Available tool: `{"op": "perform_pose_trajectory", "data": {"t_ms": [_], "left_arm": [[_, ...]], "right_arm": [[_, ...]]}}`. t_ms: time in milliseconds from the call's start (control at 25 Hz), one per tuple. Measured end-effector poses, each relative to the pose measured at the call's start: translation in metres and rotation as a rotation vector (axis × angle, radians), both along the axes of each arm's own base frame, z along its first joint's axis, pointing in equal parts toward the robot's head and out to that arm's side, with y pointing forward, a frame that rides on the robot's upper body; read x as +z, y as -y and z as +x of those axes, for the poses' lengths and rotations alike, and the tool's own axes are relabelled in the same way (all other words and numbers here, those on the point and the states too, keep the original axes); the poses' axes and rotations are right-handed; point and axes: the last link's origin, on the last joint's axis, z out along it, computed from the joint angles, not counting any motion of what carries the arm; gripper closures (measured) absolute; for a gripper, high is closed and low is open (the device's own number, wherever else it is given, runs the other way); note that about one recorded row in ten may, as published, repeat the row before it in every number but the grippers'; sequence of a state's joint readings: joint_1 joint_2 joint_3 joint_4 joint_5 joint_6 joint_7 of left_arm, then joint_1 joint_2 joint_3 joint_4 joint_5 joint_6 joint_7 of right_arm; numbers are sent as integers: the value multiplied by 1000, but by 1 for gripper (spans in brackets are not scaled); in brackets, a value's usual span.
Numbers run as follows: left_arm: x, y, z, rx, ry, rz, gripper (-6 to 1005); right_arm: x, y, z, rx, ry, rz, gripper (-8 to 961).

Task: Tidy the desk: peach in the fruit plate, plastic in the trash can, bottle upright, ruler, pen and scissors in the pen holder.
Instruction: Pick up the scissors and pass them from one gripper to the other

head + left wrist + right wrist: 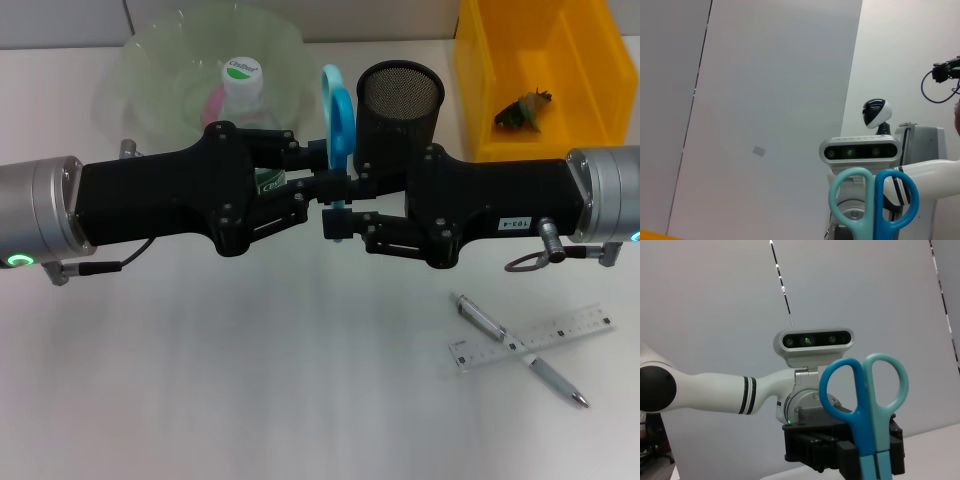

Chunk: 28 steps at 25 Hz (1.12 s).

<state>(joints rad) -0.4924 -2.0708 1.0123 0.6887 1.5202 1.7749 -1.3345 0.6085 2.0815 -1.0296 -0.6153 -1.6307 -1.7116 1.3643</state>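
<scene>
You see both arms meeting mid-frame above the surface. The right gripper is still closing, and the left gripper has fingers closed on the blue scissors, held upright, handles up, just beside the black mesh pen holder.
</scene>
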Motion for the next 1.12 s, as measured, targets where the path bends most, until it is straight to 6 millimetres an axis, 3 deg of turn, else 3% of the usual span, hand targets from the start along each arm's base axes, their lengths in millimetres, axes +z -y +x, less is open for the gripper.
{"op": "perform_pose_trajectory", "data": {"t_ms": [200, 280, 1000, 1120], "left_arm": [[0, 0, 0, 0, 0, 0, 742], [0, 0, 0, 0, 0, 0, 742], [0, 0, 0, 9, 1, -8, 737], [0, 0, 0, 6, 3, -11, 563]], "right_arm": [[0, 0, 0, 10, 0, 6, 608], [0, 0, 0, 12, -1, 7, 745], [0, 0, 0, 12, 0, 10, 761], [0, 0, 0, 11, -2, 12, 760]]}}
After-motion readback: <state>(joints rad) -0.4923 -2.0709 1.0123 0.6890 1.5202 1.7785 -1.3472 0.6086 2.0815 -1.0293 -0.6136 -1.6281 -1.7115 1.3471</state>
